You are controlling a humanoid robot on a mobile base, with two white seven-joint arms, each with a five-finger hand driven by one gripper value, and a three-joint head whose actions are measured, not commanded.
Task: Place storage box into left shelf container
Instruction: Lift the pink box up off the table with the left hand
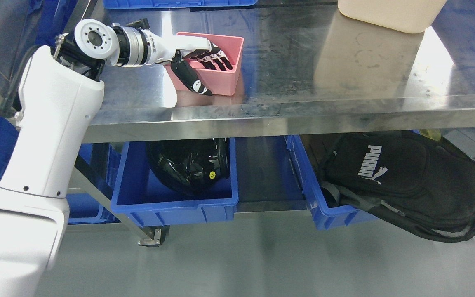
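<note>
Left hand [198,57] extended horizontally over steel bench [303,82]; fingers [217,60] curled inside pink storage box [221,70], thumb against outer front wall, wall pinched between. Box upright on bench, above left blue shelf container [175,202].

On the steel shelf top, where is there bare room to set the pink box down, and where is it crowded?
The steel shelf top lies bare between the pink storage box and the beige container at the top right. The left hand grips the box's near wall. Below, the left blue bin holds a black helmet; the backpack fills the right one.
</note>
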